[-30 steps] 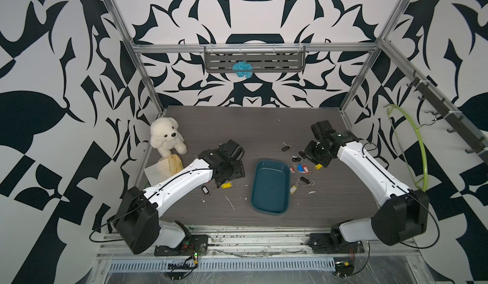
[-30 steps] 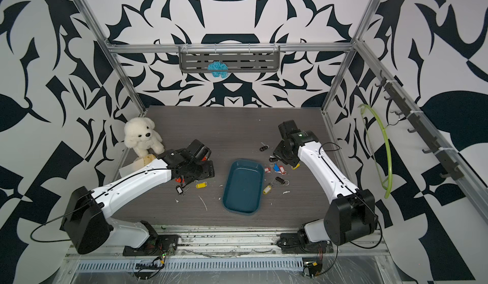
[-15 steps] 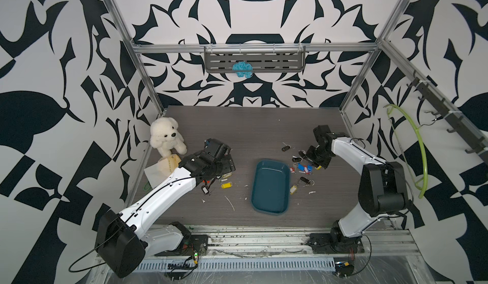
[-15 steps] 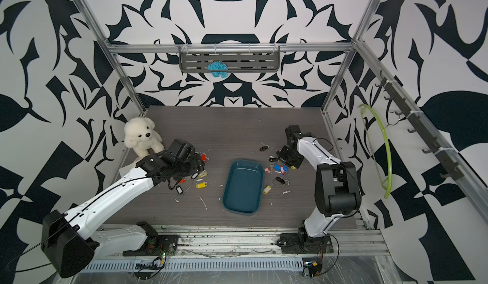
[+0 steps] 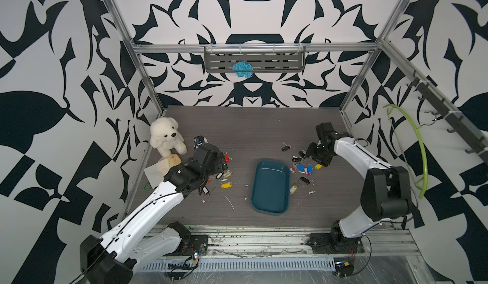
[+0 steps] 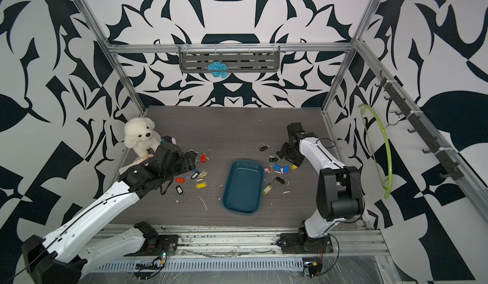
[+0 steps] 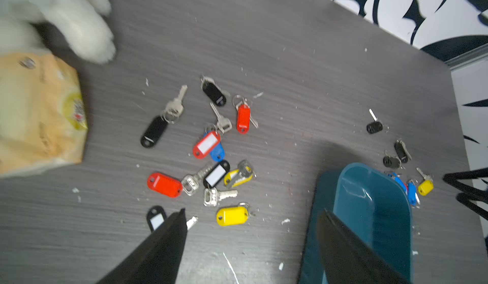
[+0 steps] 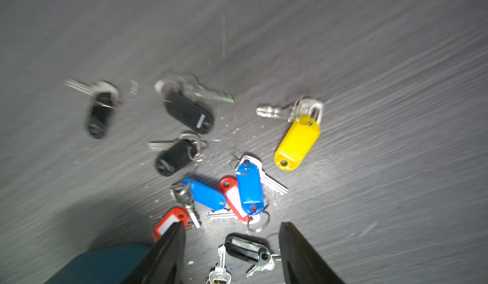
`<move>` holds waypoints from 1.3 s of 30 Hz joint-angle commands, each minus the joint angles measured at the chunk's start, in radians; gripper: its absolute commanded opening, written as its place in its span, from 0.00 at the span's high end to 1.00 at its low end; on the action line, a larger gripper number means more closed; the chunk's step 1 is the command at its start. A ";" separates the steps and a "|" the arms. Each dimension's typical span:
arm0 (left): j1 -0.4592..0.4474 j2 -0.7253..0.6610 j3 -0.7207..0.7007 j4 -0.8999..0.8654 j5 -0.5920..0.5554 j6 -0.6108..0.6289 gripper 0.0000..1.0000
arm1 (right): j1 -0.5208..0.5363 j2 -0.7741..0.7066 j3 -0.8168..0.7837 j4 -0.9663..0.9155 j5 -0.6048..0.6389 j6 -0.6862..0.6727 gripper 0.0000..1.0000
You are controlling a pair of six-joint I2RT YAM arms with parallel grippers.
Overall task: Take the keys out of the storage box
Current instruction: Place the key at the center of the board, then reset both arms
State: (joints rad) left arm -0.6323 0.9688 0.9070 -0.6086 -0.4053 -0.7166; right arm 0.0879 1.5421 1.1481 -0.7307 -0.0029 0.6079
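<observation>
Dark wood-grain bench (image 5: 250, 127) inside a black-and-white patterned enclosure carries all items. The storage box (image 5: 270, 190) lies near the middle front. Its interior shows bare in both top views, with no key visible inside.

The keys are spread on the bench in two groups, one on each side of the box:
- The left group (image 7: 211, 150) lies between the box and the plush bear (image 5: 166, 140).
- The right group (image 8: 248, 187) lies just beside the box's right wall.

This layout suggests that each arm works on its own side, which keeps the arms apart and the box mouth unobstructed.

Left jaws: spread wide with nothing between them, hovering above the near edge of the left group. In the wrist view one tip overlaps the box rim.

Right jaws: parted and empty, poised low over the right group. A black-tagged key (image 8: 247, 251) lies on the bench between the tips.

Judgement: the keys are still loose on the bench, and the next action is probably picking them up.
</observation>
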 commanded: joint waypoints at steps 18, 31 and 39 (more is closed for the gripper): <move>0.493 -0.288 -0.496 0.822 -0.050 0.622 0.01 | -0.008 -0.582 -0.719 1.043 0.354 -0.536 0.00; 0.701 0.226 -0.588 1.190 0.199 0.653 0.01 | -0.025 0.027 -0.798 1.666 0.198 -0.599 0.00; 0.699 0.374 -0.522 1.254 0.275 0.687 0.02 | -0.028 0.011 -0.783 1.602 0.210 -0.586 0.00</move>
State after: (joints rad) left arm 0.0700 1.2881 0.3370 0.6090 -0.1802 -0.0532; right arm 0.0647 1.5738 0.3416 0.8364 0.2096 0.0265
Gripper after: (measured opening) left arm 0.995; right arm 0.996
